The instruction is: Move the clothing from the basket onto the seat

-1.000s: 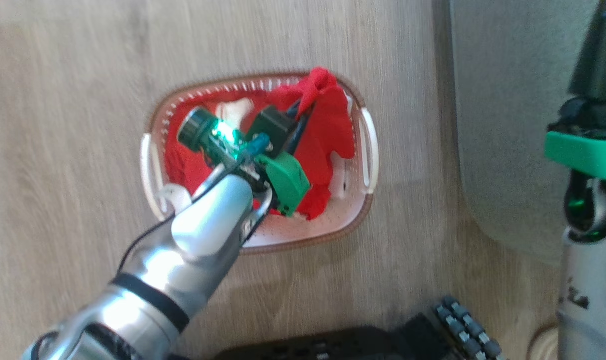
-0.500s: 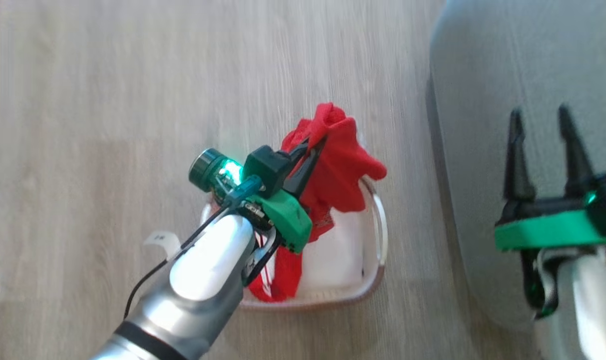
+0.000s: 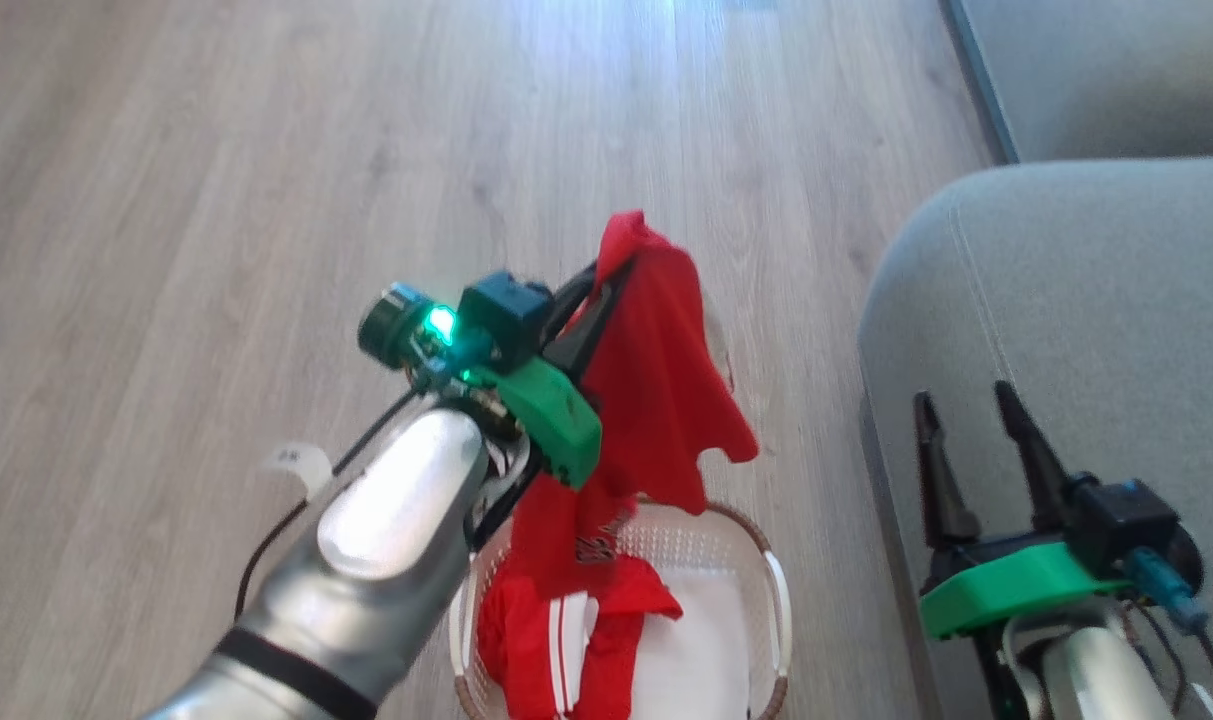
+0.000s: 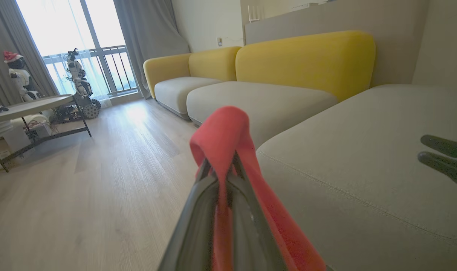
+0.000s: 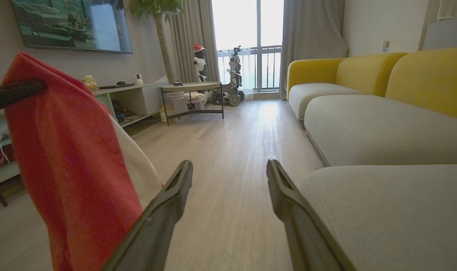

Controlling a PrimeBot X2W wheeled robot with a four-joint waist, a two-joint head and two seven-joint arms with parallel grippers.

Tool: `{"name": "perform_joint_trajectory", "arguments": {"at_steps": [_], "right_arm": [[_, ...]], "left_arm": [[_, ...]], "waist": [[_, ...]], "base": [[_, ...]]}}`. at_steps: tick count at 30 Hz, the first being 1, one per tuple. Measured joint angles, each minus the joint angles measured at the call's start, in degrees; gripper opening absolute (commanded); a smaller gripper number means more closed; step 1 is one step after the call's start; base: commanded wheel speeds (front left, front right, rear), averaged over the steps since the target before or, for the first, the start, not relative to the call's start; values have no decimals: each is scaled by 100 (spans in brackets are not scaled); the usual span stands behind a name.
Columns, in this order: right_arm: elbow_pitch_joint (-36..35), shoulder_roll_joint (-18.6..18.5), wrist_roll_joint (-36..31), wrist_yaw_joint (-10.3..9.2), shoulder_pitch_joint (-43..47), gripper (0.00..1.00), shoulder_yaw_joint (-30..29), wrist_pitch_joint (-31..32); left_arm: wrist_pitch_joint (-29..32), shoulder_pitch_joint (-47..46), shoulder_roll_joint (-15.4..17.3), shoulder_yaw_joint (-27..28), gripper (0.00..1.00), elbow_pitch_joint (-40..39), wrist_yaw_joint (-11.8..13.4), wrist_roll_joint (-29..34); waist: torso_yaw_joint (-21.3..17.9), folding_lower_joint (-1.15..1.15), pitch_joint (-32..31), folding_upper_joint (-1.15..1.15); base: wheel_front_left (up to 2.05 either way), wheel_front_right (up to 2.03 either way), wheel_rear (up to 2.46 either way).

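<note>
Left gripper (image 3: 598, 290): clamped on red garment (image 3: 666, 390), held above basket (image 3: 778, 600).
Right gripper (image 3: 961, 400): fingers spread, at edge of seat (image 3: 1066, 280).
Second garment (image 3: 526, 640): lying in basket.
Garment print (image 3: 598, 548): illegible.
Right wrist view: white panel (image 5: 138, 169) of held garment shown.

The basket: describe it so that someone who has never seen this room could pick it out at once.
In the head view, start at the big grey-green seat on the right; the pale wood floor runs along its left side. There, at the bottom edge, stands the basket: a cream-white perforated tub with a brown rim, under the red clothing hanging from the left pincer.
</note>
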Motion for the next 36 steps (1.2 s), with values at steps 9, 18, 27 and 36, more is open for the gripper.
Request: {"name": "perform_joint_trajectory", "arguments": {"at_steps": [9,18,27,36], "right_arm": [[276,-1,2,0,-15,100,541,0],[823,-12,-82,0,-611,100,1510,0],[1834,-32,55,1,-1251,100,2342,0],[2191,-75,200,1,-1711,0,2352,0]], "left_arm": [[52,-580,-42,-83,0,-9,-51,-163],[62,-918,-65,-385,0,-218,4,-525],[100,-1011,-79,-840,0,-278,163,-860],[92,-1050,-78,-1149,0,-401,285,-1112]], "waist": [[155,0,-402,0],[257,0,-555,0],[361,0,-590,0],[511,0,-564,0]], "base": [[0,0,0],[0,0,0],[0,0,0],[0,0,0]]}}
